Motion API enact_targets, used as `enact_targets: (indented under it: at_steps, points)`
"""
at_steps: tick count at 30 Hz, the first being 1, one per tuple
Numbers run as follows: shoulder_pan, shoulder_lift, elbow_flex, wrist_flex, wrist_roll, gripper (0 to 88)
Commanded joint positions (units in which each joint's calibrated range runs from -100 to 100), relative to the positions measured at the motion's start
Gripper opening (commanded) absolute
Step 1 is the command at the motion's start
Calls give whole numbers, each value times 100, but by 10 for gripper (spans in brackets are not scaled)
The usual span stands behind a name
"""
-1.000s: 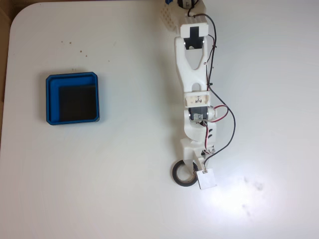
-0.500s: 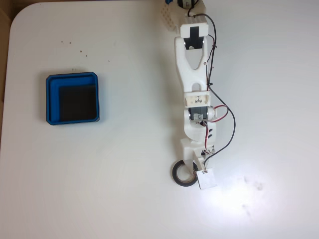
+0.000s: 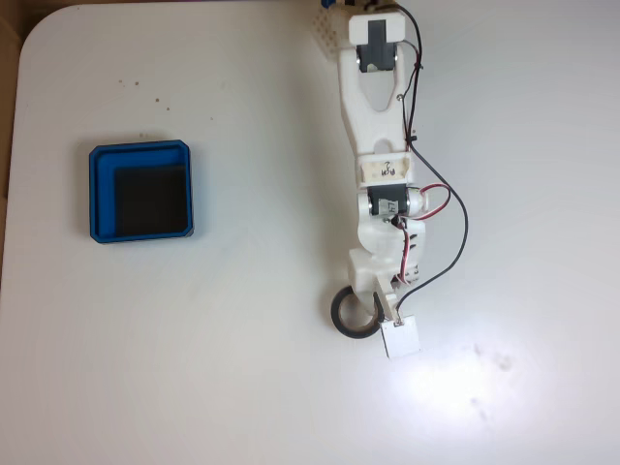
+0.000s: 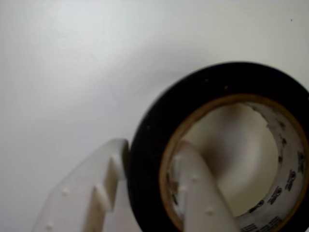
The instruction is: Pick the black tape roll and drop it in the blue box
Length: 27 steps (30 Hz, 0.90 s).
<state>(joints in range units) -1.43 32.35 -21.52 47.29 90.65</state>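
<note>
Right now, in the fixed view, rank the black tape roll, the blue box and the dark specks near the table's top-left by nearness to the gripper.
1. Black tape roll: at the gripper, one finger inside its hollow centre.
2. Blue box: far left of the gripper, higher in the picture.
3. Dark specks: farthest, above the box near the top-left corner.

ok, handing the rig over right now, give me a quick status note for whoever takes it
Gripper: closed across the wall of the black tape roll, one finger inside the hollow centre, the other outside against the rim, as the wrist view shows.
Black tape roll: in the fixed view it sits at the arm's tip, lower middle of the white table. Whether it is lifted clear of the table is not clear.
Blue box: far left of the table in the fixed view, nothing in it.
Done: roll gripped.
Left: lift it, carry it across to the box, release it over the black floor.
</note>
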Motion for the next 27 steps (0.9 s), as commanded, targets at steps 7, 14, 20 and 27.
enact_targets:
  at_steps: [7,14,20,27]
  points:
    - [1057,-1621,-291,1995,-29,16]
    - [2464,-2273,-291,2655,24,16]
    - [3402,-2691,-291,2664,-2,17]
    - [4281,-2674,-318,2556,-29,18]
